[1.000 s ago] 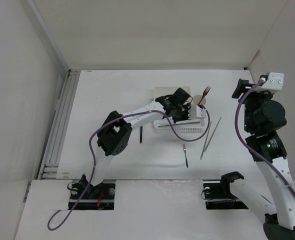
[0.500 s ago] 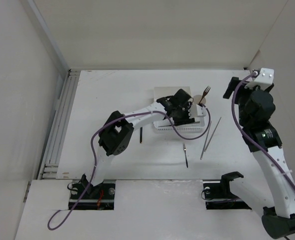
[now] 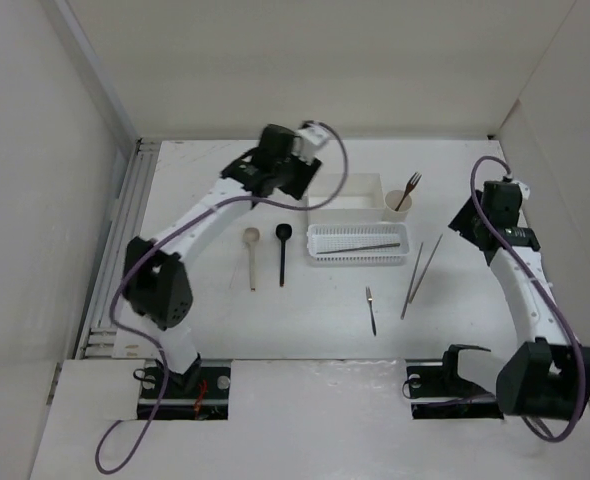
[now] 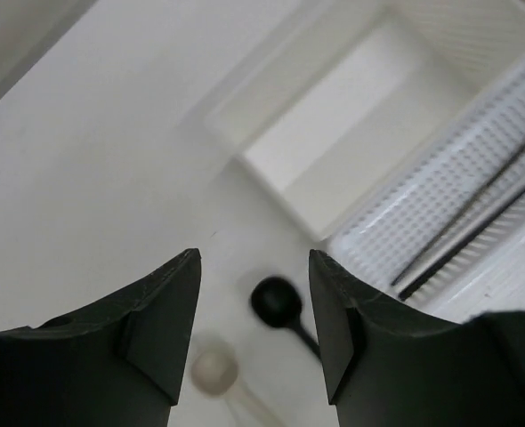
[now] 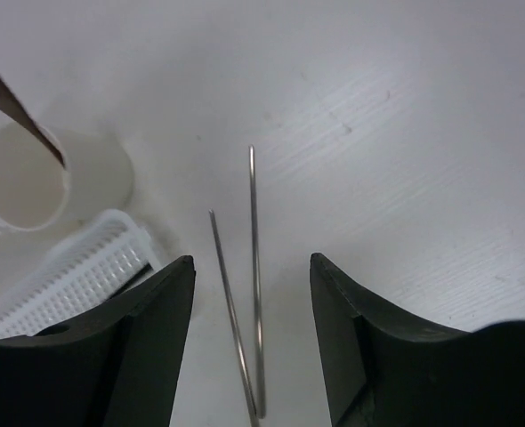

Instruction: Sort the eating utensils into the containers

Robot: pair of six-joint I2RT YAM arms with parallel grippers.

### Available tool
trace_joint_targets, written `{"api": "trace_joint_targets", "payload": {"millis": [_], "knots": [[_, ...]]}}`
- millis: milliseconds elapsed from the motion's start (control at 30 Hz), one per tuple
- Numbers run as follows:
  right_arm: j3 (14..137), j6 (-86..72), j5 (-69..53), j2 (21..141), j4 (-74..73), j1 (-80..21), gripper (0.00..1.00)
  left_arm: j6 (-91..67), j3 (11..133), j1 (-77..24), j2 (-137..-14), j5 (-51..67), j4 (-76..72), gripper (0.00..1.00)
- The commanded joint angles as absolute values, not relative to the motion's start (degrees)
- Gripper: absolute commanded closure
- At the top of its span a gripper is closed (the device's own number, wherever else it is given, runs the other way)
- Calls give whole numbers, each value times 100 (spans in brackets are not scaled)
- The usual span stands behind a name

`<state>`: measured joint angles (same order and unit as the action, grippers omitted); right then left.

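Your left tool (image 4: 254, 267) hangs with its jaws apart and nothing between them, above the worktop (image 3: 195, 300) behind the perforated basket (image 3: 317, 246), just left of the white box (image 3: 353, 192) that stands at the basket's far side. From there it looks down on the black spoon (image 3: 283, 250) and the beige spoon (image 3: 252, 256), lying side by side to the basket's left, so I judge it is placed to come down for one of them. Your right tool (image 5: 252, 267) is likewise spread and empty, poised to the basket's right over the two pale sticks (image 3: 421, 272), which meet at their near ends in a narrow V. Dark sticks (image 3: 360, 246) already lie lengthwise in the basket, which suggests the pale pair belongs there too. One fork (image 3: 411, 186) stands in the round cup (image 3: 397, 207) at the basket's far right corner; a small fork (image 3: 372, 310) lies loose in front of the basket, probably bound for that cup. The sticks lie thin and flat, so pinch low across both.
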<state>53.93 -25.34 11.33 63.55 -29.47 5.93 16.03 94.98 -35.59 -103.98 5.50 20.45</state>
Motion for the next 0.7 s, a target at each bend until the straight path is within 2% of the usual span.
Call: {"api": "trace_joint_targets", "payload": {"millis": [0, 100, 233, 267, 300, 333, 367, 400, 667], "knots": [[5265, -2621, 668, 7002, -2988, 642, 40, 309, 8625, -2675, -9320, 142, 2241, 51], [5265, -2260, 106, 7478, -2856, 642, 41, 27, 7772, -2155, -8774, -132, 2241, 53], [5248, -2329, 158, 7594, -3050, 642, 41, -158, 6910, -1373, -8237, -272, 1830, 52], [5247, -2329, 62, 7681, -3050, 642, 41, -245, 6839, -1319, -8235, -603, 1828, 48], [5177, -2329, 62, 7751, -3050, 642, 43, -385, 6838, -1318, -8174, -954, 1828, 39], [5177, -2329, 62, 7943, -3050, 642, 44, -552, 6786, -1318, -8174, -1254, 1776, 21], [5177, -2329, 62, 8050, -3050, 642, 45, -676, 6785, -1318, -8122, -1622, 1775, 17], [5125, -2329, -8, 8146, -3050, 642, 48, -677, 6785, -1318, -8121, -1687, 1706, 16], [5071, -2057, -105, 8675, -2979, 537, 48, -677, 6609, -1318, -7893, -1687, 1644, 16]]}}
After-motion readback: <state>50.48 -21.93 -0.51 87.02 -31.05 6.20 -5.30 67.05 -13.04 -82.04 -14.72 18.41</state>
